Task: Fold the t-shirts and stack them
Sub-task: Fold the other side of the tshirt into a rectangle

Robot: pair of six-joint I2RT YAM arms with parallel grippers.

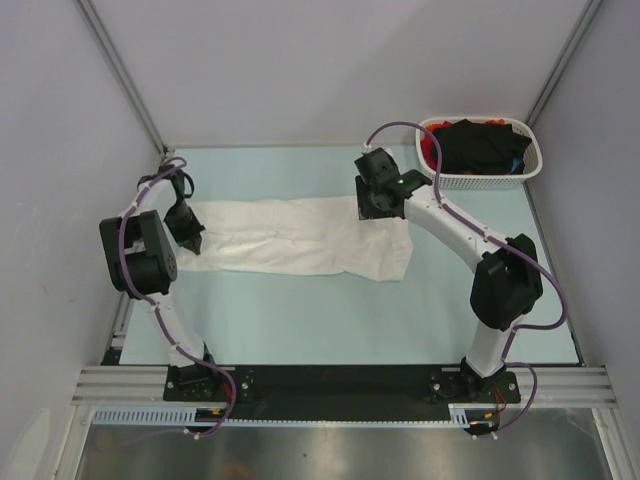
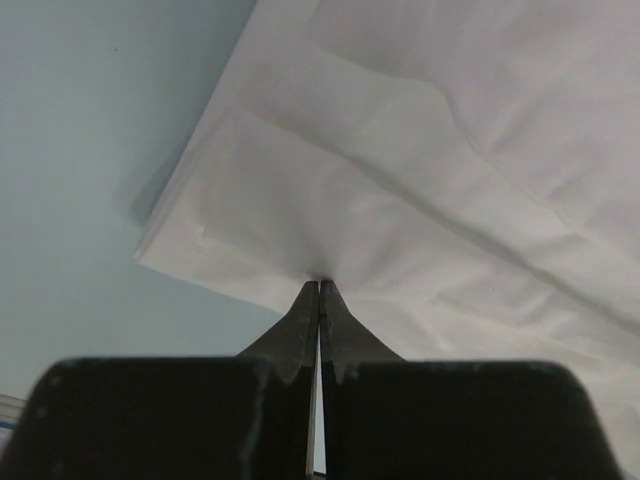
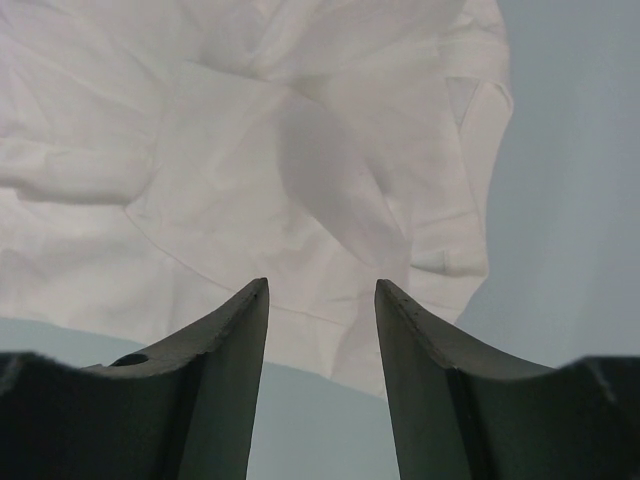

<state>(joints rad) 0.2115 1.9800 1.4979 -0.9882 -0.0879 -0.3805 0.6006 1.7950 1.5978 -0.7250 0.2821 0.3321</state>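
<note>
At the bottom centre of the left wrist view, the left gripper (image 2: 319, 286) has its two fingers pressed tight together, with a small pucker of the white t-shirt (image 2: 420, 200) caught at their tips. The pinch sits just inside the shirt's near edge, beside a layered, folded corner that juts toward the left of the frame.

In the right wrist view, the right gripper (image 3: 322, 292) stands moderately open with a clear gap between its fingers. Nothing is held, and creased white cloth fills the frame beyond the tips.

From above, the shirt lies as a long creased band across the middle of the pale table (image 1: 300, 320). It runs from the left arm's gripper at centre left to the right arm's gripper at upper centre right, where it widens. In the upper right corner a white basket (image 1: 480, 182) holds a black shirt (image 1: 485, 145) and a red shirt (image 1: 429, 150).
</note>
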